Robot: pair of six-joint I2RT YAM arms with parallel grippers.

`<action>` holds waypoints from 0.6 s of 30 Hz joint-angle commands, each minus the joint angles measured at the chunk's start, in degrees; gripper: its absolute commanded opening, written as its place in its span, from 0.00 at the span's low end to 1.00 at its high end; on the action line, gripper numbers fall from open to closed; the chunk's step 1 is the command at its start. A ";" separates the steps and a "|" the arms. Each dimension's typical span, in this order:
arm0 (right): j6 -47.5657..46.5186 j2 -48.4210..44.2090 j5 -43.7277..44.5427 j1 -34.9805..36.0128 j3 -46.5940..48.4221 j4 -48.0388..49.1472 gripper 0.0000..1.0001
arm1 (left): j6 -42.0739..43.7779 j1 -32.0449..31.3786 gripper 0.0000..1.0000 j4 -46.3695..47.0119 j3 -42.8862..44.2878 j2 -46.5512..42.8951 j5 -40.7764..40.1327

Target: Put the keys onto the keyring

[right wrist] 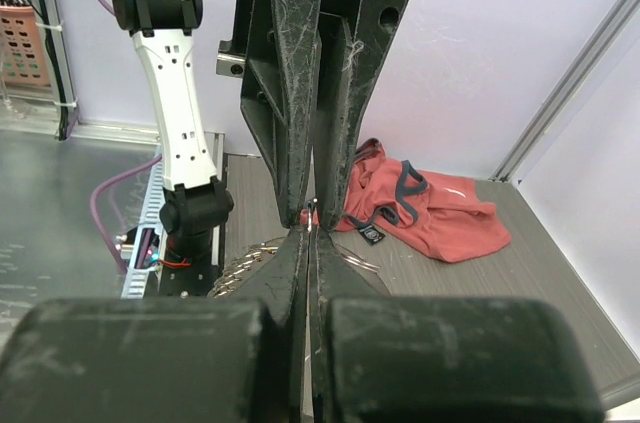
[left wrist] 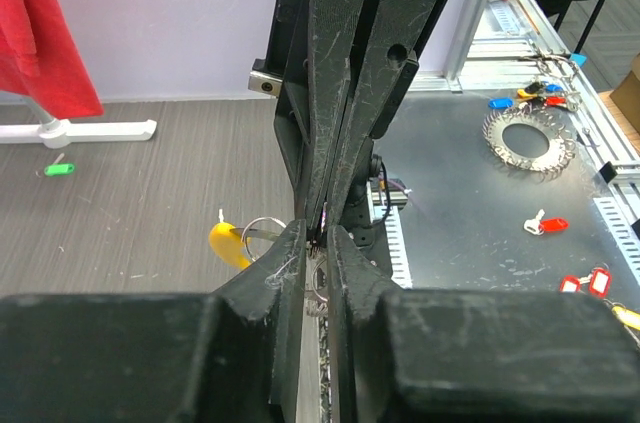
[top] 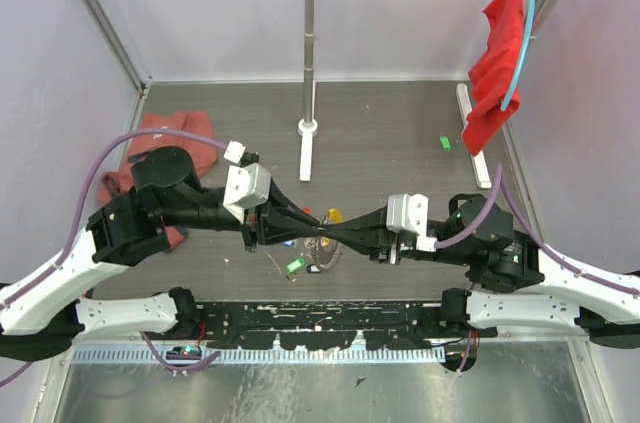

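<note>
My two grippers meet tip to tip over the middle of the dark table. The left gripper (top: 318, 227) (left wrist: 318, 233) has its jaws drawn in to a narrow gap, and a small silver ring (left wrist: 322, 278) sits between them. Beside its left finger is a curved yellow piece (left wrist: 228, 244) with a thin ring. The right gripper (top: 338, 230) (right wrist: 311, 223) is shut, with a bright sliver of metal at its tips. The beaded keyring (right wrist: 230, 268) lies just beneath them. A green-tagged key (top: 296, 265) lies below the tips. Another green key (top: 445, 142) lies far back on the right.
A red cloth (top: 160, 133) lies at the back left. A stand pole (top: 308, 93) rises behind the grippers, and another red cloth (top: 500, 63) hangs at the right. On the metal surface lie a toothed silver loop (left wrist: 527, 140) and red and blue keys (left wrist: 530, 98).
</note>
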 commanded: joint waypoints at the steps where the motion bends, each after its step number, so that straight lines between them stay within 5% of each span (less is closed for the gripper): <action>1: -0.07 -1.14 0.28 0.15 2.97 3.72 0.01 | 1.38 -0.05 0.19 -0.88 1.80 0.27 -1.43; 7: -0.02 -1.46 0.54 0.15 2.87 3.72 0.01 | 1.41 -0.09 0.01 -1.15 2.00 0.37 -1.57; 10: -0.03 -1.44 0.55 0.13 2.85 3.51 0.01 | 1.49 -0.05 0.00 -1.24 2.14 0.45 -1.66; 15: -0.49 -1.73 1.34 0.15 3.45 1.53 0.24 | 1.68 -0.05 0.00 -1.28 2.25 0.14 -1.79; 18: -0.55 -2.23 1.99 0.15 3.63 0.40 0.29 | 1.75 0.00 0.00 -1.28 2.28 -0.20 -1.88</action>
